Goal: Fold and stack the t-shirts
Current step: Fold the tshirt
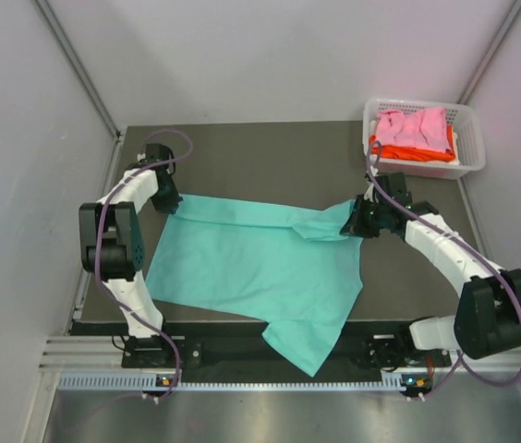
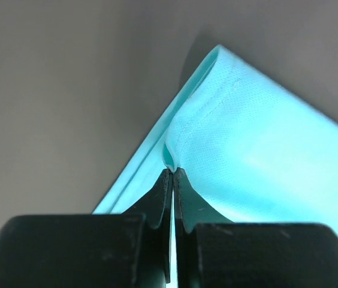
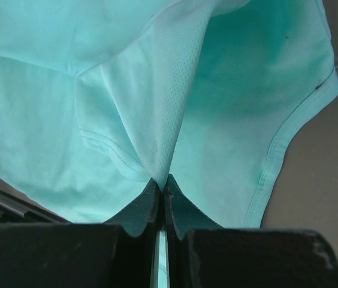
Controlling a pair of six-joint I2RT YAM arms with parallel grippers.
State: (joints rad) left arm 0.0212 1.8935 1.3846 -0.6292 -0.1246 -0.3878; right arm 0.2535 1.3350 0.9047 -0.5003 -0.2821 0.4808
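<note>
A teal t-shirt (image 1: pixel 260 263) lies spread over the dark table, and one part hangs over the near edge. My left gripper (image 1: pixel 170 201) is shut on the shirt's far left corner; the left wrist view shows the hem (image 2: pixel 208 114) pinched between its fingertips (image 2: pixel 172 172). My right gripper (image 1: pixel 353 221) is shut on a bunched fold at the shirt's far right side. In the right wrist view the teal cloth (image 3: pixel 157 138) rises to a peak from the closed tips (image 3: pixel 161 180). A pink t-shirt (image 1: pixel 412 126) lies on top of an orange t-shirt (image 1: pixel 399 148) in the basket.
A white lattice basket (image 1: pixel 468 148) stands at the far right corner of the table (image 1: pixel 270 157). Grey walls close in the table on the left, back and right. A metal rail (image 1: pixel 242 365) runs along the near edge between the arm bases.
</note>
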